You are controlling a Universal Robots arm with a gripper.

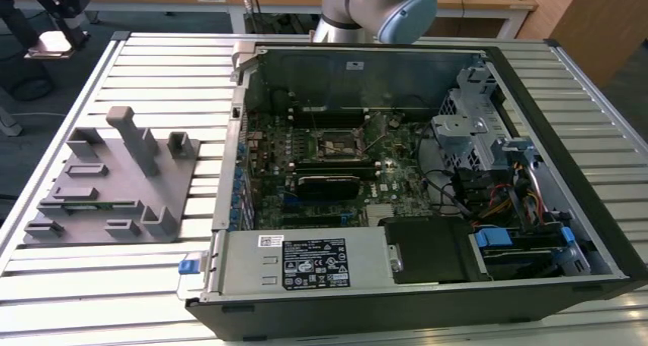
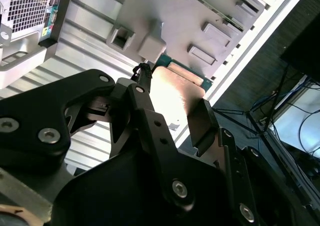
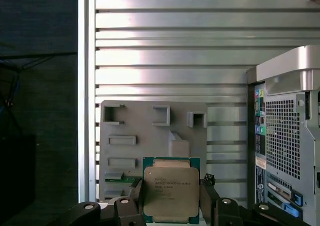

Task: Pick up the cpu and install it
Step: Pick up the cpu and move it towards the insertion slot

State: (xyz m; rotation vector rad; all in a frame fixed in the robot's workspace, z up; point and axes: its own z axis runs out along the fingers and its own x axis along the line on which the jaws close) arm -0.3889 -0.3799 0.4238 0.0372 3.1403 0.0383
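The cpu [image 3: 170, 188], a flat square chip with a silver-grey top and a green rim, sits between my gripper's [image 3: 171, 202] dark fingers [image 3: 207, 196], held by its edges. The second wrist view shows the cpu [image 2: 175, 91] shining between the two pads [image 2: 200, 123], with my gripper [image 2: 172, 106] shut on it. In the exterior view my gripper [image 1: 56, 41] hangs beyond the table's far corner at the exterior view's left, with the cpu [image 1: 48, 47] below it. The dark square socket [image 1: 338, 143] lies on the motherboard inside the open computer case [image 1: 233, 171].
A grey fixture block [image 1: 111, 187] with raised pegs and slots lies on the slatted table [image 1: 152, 58] at the exterior view's left of the case. A green memory stick [image 3: 122, 180] rests in one slot. Drive bays and cables [image 1: 506, 187] fill the case's other side.
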